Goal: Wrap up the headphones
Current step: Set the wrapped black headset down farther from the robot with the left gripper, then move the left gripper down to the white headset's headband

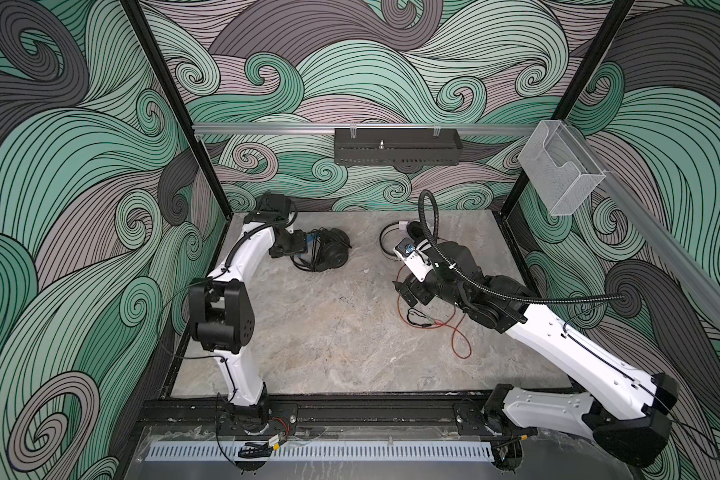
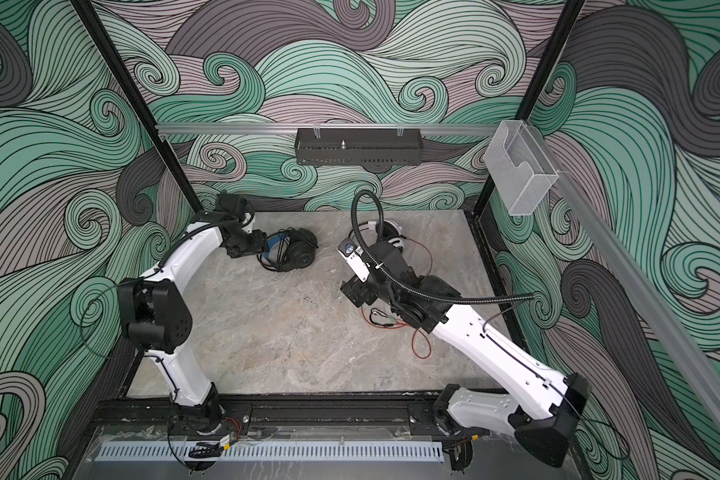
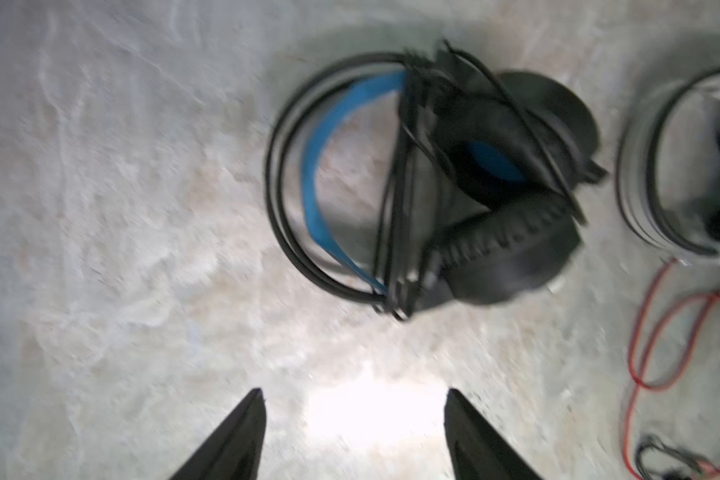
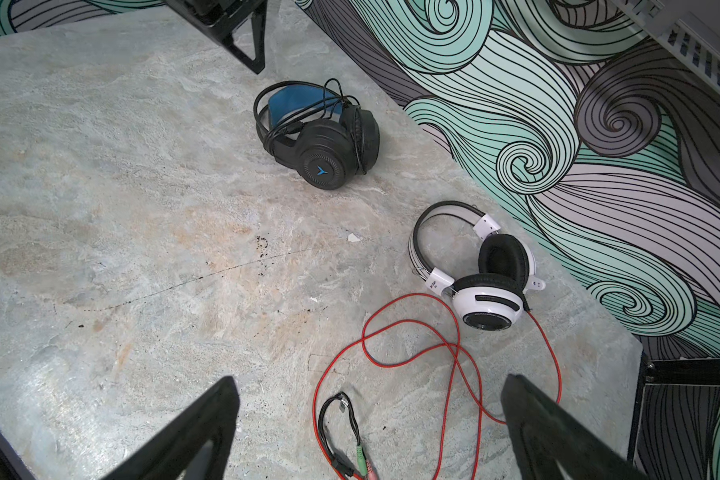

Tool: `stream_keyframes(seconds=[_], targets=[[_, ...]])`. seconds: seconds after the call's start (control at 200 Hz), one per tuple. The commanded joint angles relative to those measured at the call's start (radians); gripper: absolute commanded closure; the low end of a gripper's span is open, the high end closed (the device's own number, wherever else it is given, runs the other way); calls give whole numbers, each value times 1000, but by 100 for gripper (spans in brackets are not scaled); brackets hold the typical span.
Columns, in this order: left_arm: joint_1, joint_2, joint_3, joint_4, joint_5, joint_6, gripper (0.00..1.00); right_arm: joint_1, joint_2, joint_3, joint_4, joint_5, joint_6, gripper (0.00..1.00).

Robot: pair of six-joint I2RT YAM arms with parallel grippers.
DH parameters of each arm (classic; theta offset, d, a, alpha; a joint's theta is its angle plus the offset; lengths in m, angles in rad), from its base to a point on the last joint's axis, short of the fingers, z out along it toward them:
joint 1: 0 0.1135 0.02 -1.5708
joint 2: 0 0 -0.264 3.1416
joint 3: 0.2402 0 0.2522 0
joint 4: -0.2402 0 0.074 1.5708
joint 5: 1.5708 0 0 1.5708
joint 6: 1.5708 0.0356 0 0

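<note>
Roughly at the far left-centre of the marble table [image 1: 329,353] lies the black headset [image 4: 329,137], with its black cable looped around the band and ear cups. The white headset [image 4: 483,274] lies at the far right, just beside the patterned back wall [image 4: 558,166]. Its thin red cable [image 4: 457,353] sprawls loose toward the near side in overlapping loops and ends in a small bundle of plugs [image 4: 360,457].

The left gripper [image 3: 354,392] sits just left of the black headset, jaws parted and empty. The right gripper [image 4: 371,378] hovers above the plug end of the red cable, jaws spread wide, gripping nothing.

Likely risks:
- The red loops cross one another, so pulling one strand may tighten a knot or drag the white headset along.
- The cable lies flat on the table, so closing fingers may scrape the surface or miss it.
- The black wraps look slack, and a nudge from the left gripper could shed them.

The middle and near table offer open room for moving. Behind the white headset the wall leaves little. In both top views the right arm hides part of that headset.
</note>
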Motion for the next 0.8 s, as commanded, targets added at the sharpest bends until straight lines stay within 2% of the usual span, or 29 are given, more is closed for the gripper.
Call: stream_keyframes(seconds=[0.0,0.125,0.265,0.395,0.61,0.736,0.791], targets=[[-150,-54,-81,164,20,-185,30,-15,-6,-20,14,-2,32,1],[-279,42,-32,257,16,-329,28,-36,-14,-34,5,0,34,1],[-339,288,229,193,67,-436,28,-72,-35,-65,-17,18,59,1],[-354,503,485,171,69,-504,28,-141,-56,-96,-60,19,117,1],[-357,795,895,28,-41,-558,26,-254,-112,-141,-74,-55,133,1],[-364,865,932,65,-78,-597,26,-275,-128,-160,-72,-66,140,1],[-371,887,944,65,-92,-610,32,-280,-133,-164,-71,-71,142,1]])
